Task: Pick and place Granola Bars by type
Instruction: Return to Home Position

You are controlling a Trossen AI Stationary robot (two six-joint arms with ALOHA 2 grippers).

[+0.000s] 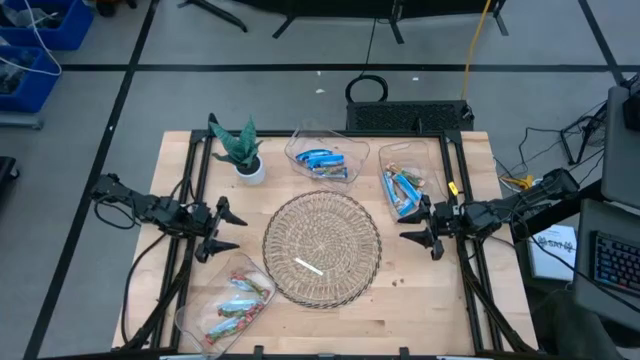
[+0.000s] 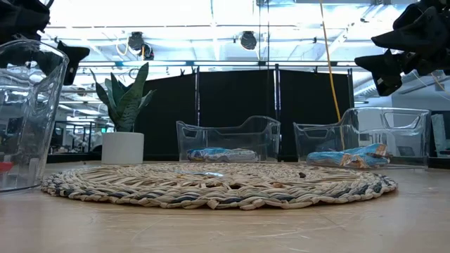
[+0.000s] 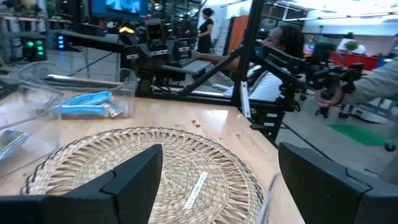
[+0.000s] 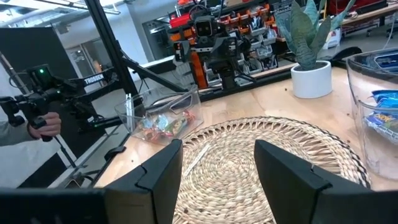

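The granola bars lie in three clear bins. Blue bars fill the far centre bin. Blue and silvery bars are in the far-right bin. Red and light-blue bars are in the near-left bin. A thin white stick lies on the round woven mat. My left gripper hovers open at the mat's left edge, above the near-left bin's far end. My right gripper hovers open at the mat's right edge, beside the far-right bin. Both point toward the mat; in the wrist views my left gripper and my right gripper hold nothing.
A potted plant stands at the table's far left. The bins' clear walls rise around the mat. Dark frame rails run along the table's left and right sides. People show in the room beyond the table.
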